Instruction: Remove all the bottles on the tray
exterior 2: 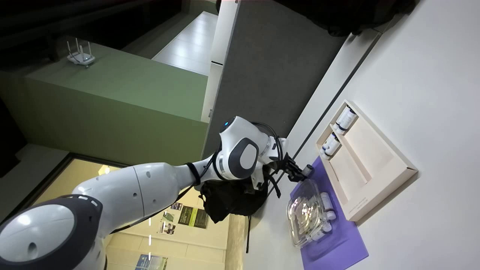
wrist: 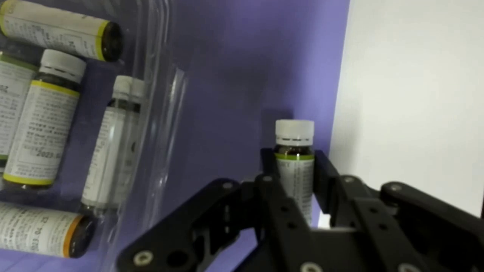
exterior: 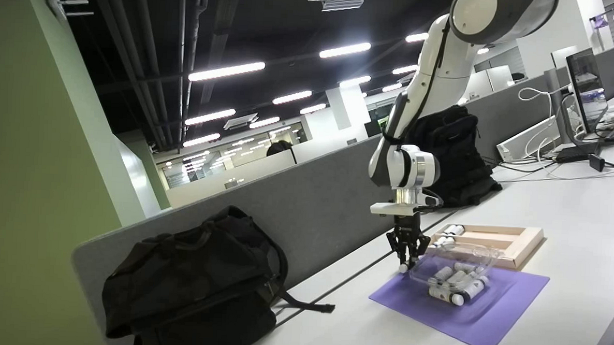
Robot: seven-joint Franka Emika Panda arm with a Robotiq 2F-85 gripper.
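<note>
So, I have a green wall [exterior: 41, 207] in sight and a grey partition [exterior: 326, 209] along the white table [exterior: 580, 210]. There a purple sheet [exterior: 514, 301] lies beside a light-wood tray [exterior 2: 378, 150] with bottles [exterior 2: 347, 119] at one end. On the sheet, a clear plastic container [exterior 2: 300, 221] holds more bottles [wrist: 43, 132], their white labels banded yellow, green or orange. My hand [wrist: 295, 153] grasps one white-capped, dark-glass bottle [wrist: 295, 175] near the sheet's edge; whether it touches the sheet I cannot tell.
</note>
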